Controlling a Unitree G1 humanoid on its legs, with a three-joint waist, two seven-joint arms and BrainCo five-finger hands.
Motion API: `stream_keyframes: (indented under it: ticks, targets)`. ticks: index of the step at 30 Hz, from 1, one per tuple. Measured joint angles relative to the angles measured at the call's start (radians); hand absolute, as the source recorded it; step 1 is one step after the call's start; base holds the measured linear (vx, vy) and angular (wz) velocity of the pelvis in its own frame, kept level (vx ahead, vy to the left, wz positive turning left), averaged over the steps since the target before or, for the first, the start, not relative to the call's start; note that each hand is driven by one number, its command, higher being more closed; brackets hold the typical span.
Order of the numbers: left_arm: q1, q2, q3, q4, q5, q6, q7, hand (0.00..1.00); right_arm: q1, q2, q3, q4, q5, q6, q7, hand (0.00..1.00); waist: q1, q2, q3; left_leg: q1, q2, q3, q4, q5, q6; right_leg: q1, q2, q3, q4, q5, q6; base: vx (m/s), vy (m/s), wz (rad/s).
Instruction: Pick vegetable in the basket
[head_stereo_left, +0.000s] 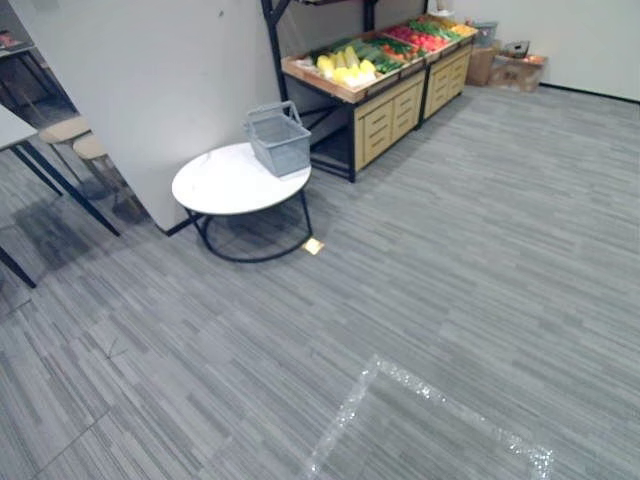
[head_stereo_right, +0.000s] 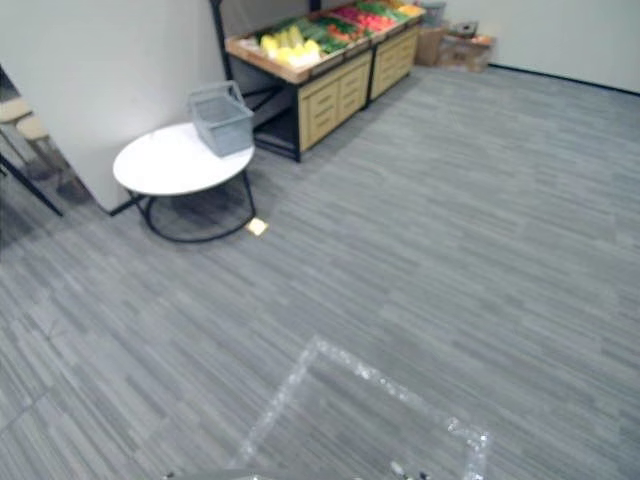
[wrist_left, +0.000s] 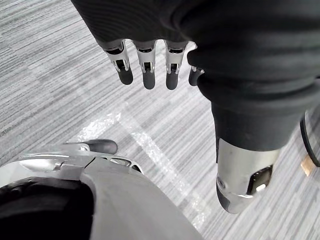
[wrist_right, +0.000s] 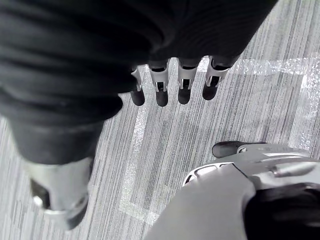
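Grey striped floor (head_stereo_left: 470, 260), marked near the front with a shiny taped square outline (head_stereo_left: 440, 398). Standing on it to the left, by a white wall, a round white bench (head_stereo_left: 215, 185) on a black ring frame. Resting on the bench's far right edge, upright, a grey basket (head_stereo_left: 280, 142) with its handle raised; rest of the top bare. On the floor just beside the bench's foot, a small yellowish piece (head_stereo_left: 313, 246), perhaps a card or tag. Behind the bench, a wooden produce shelf (head_stereo_left: 385, 115) with drawers, loaded in rows: yellow vegetables (head_stereo_left: 345, 68) nearest, green ones (head_stereo_left: 385, 50) next, red ones (head_stereo_left: 425, 40) beyond. Cardboard boxes (head_stereo_left: 510, 68) on the floor past the shelf's far end.
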Motion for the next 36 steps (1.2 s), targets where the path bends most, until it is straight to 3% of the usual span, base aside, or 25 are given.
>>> stream_keyframes:
  ticks: [22, 25, 26, 30, 32, 33, 34, 36]
  targets:
    - [-0.013, 0.010, -0.028, 0.000, 0.030, 0.002, 0.002, 0.00, -0.040, 0.002, -0.034, 0.000, -0.012, 0.007, -0.004, 0.00, -0.005, 0.003, 0.006, -0.008, 0.008, 0.011, 0.004, -0.002, -0.003, -0.015, 0.008, 0.011, 0.012, 0.001, -0.010, 0.00, -0.014, -0.02]
    - [-0.038, 0.023, -0.030, 0.000, 0.029, 0.002, 0.006, 0.00, -0.075, 0.002, -0.039, -0.001, -0.012, 0.007, -0.010, 0.00, -0.007, 0.004, 0.051, -0.026, 0.011, 0.011, 0.005, 0.004, -0.008, -0.064, 0.000, 0.009, 0.087, -0.031, -0.021, -0.01, -0.012, 0.03]
    - [-0.053, 0.030, -0.030, -0.001, 0.028, 0.003, 0.008, 0.00, -0.091, 0.004, -0.037, -0.002, -0.013, 0.007, -0.014, 0.00, -0.012, -0.010, 0.073, -0.058, 0.017, 0.008, 0.042, -0.007, -0.013, -0.093, -0.006, 0.004, 0.118, -0.053, -0.023, -0.03, -0.045, 0.09]
    - [-0.069, 0.035, -0.026, -0.004, 0.015, 0.003, 0.031, 0.00, -0.116, 0.005, -0.005, -0.007, -0.013, 0.005, -0.026, 0.00, -0.007, -0.006, 0.110, -0.201, 0.087, 0.009, 0.353, -0.127, -0.032, -0.114, 0.001, -0.008, 0.159, -0.102, -0.047, 0.02, -0.093, 0.08]
    - [-0.073, 0.035, -0.018, -0.041, -0.017, 0.001, 0.037, 0.00, -0.112, 0.001, 0.005, -0.007, -0.013, 0.004, -0.029, 0.00, -0.001, -0.007, 0.128, -0.304, 0.135, 0.008, 0.606, -0.126, -0.033, -0.080, 0.001, -0.025, 0.152, -0.115, -0.049, 0.07, -0.079, 0.28]
    - [-0.075, 0.027, -0.018, -0.062, -0.022, 0.001, 0.037, 0.00, -0.104, -0.011, 0.014, -0.007, -0.013, 0.004, -0.033, 0.00, 0.007, 0.008, 0.148, -0.351, 0.169, 0.002, 0.756, -0.098, -0.026, -0.039, 0.004, -0.029, 0.154, -0.127, -0.050, 0.15, 0.003, 0.17]
    - [-0.072, 0.015, -0.018, -0.067, -0.037, 0.000, 0.038, 0.00, -0.101, -0.020, 0.033, -0.006, -0.013, 0.004, -0.041, 0.00, 0.010, 0.006, 0.155, -0.404, 0.183, -0.011, 0.874, -0.059, -0.034, -0.011, -0.004, -0.033, 0.153, -0.136, -0.052, 0.18, 0.024, 0.13]
    - [-0.073, 0.014, -0.019, -0.061, -0.081, 0.002, 0.036, 0.00, -0.117, -0.026, 0.043, -0.011, -0.012, 0.004, -0.049, 0.00, 0.008, 0.013, 0.156, -0.450, 0.165, -0.028, 0.895, -0.094, -0.036, 0.013, -0.031, -0.035, 0.146, -0.145, -0.048, 0.22, 0.102, 0.05]
